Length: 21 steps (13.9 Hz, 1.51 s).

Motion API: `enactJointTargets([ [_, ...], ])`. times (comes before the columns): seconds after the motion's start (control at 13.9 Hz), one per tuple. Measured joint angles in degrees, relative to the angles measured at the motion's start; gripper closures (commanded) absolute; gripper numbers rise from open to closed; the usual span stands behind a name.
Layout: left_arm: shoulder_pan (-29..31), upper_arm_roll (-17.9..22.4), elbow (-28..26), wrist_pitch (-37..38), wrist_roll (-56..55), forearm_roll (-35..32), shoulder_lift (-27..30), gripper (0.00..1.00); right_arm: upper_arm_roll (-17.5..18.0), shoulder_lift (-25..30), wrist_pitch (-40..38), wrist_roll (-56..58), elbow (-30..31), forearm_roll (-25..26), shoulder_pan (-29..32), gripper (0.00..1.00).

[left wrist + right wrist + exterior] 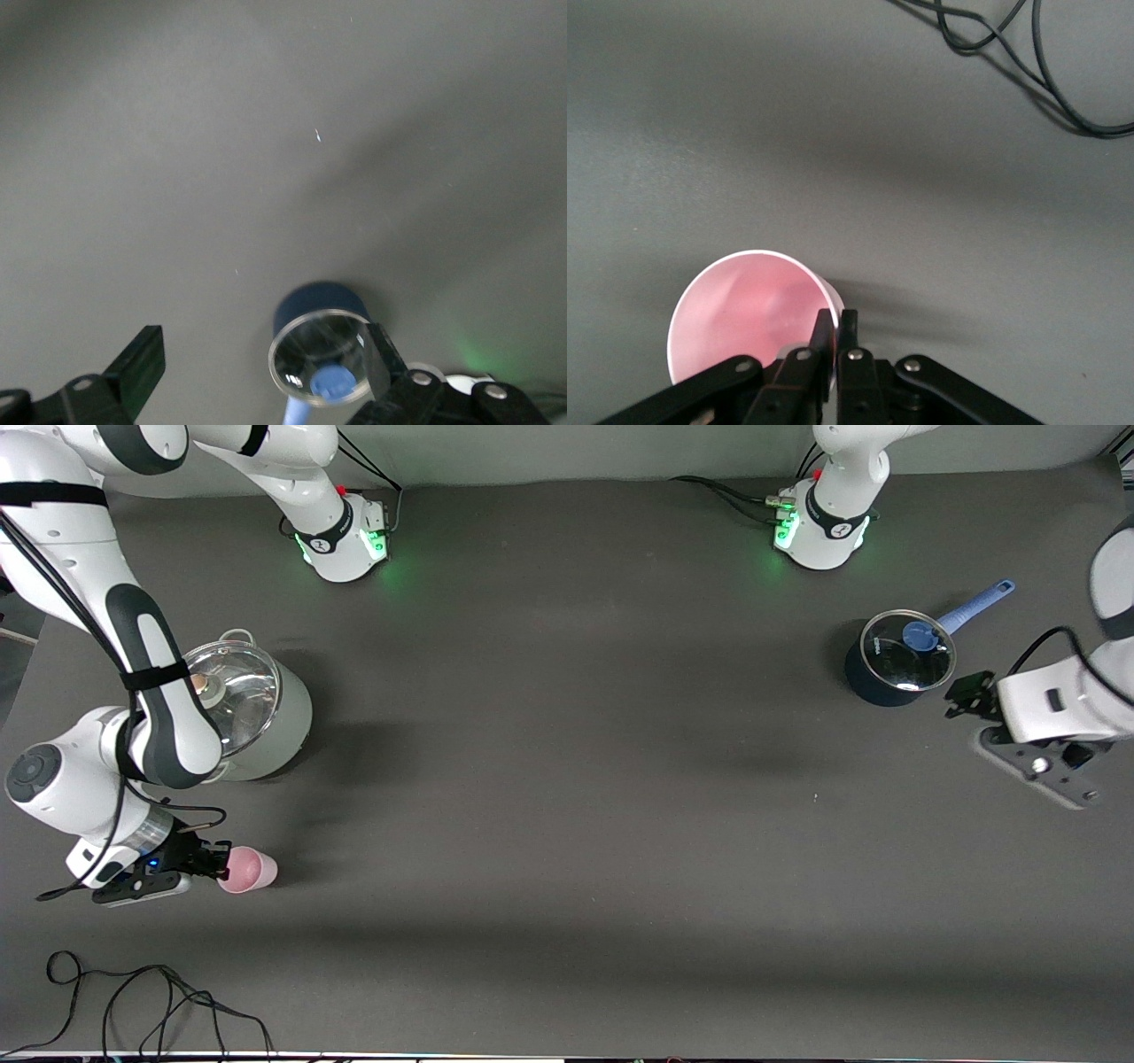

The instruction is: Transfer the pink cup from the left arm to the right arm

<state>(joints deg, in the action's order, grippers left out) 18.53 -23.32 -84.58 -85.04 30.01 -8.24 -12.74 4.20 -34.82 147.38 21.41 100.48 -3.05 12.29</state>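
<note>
I am looking at the pink cup (248,869) (744,312), and it is looking like smooth plastic with a soft, dull shine inside. The right gripper (213,861) (835,332) is pinching its rim with thin black fingers (824,341) that are looking hard and matt. The table (567,779) is wearing a dark grey cover that is looking matt and a bit cloth-like. The big pot (252,708) is looking like soft off-white enamel under a see-through glossy lid. The small blue pot (895,664) (321,341) is showing a glassy lid too, with a blue plastic-looking knob. The left gripper (961,695) (261,363) is looking black and matt. The arms are shining white and smooth. The black cable (133,1001) (1028,71) is looking rubbery.
</note>
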Motion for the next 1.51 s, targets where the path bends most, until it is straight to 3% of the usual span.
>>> enactJointTargets([
  [0.14,0.0,-0.2,2.8,4.9,-1.1,0.0,0.2,0.0,0.0,-0.2,0.3,0.8,0.0,0.0,0.1,0.6],
  [0.22,0.0,-0.2,3.4,6.6,-2.1,0.0,0.4,0.0,0.0,-0.2,0.3,1.2,0.0,0.0,0.0,0.05],
  [0.29,-0.1,-0.3,3.8,7.9,-3.1,0.0,0.4,0.0,0.0,-0.2,0.3,1.4,0.0,0.0,0.1,0.01],
  [0.58,-1.3,-1.8,7.0,15.6,-14.8,0.2,0.6,0.0,0.0,0.0,-0.8,1.5,-0.1,0.0,0.1,0.01],
  [0.79,-7.0,-1.0,7.3,18.6,-29.8,0.2,0.7,0.0,-0.1,1.6,-6.3,1.5,-1.1,0.0,0.1,0.01],
  [1.01,-14.6,6.5,6.9,18.7,-34.4,0.1,1.8,0.0,-0.4,6.5,-17.7,1.5,-3.6,0.0,0.1,0.0],
  [1.22,-18.6,13.9,3.9,17.3,-34.4,0.0,5.3,0.0,-1.1,11.8,-34.4,1.5,-9.9,0.0,0.1,0.0],
  [1.51,-20.0,17.4,-7.6,2.0,-33.1,0.1,12.7,0.0,-3.8,18.3,-51.8,1.5,-17.1,0.0,0.2,0.0],
])
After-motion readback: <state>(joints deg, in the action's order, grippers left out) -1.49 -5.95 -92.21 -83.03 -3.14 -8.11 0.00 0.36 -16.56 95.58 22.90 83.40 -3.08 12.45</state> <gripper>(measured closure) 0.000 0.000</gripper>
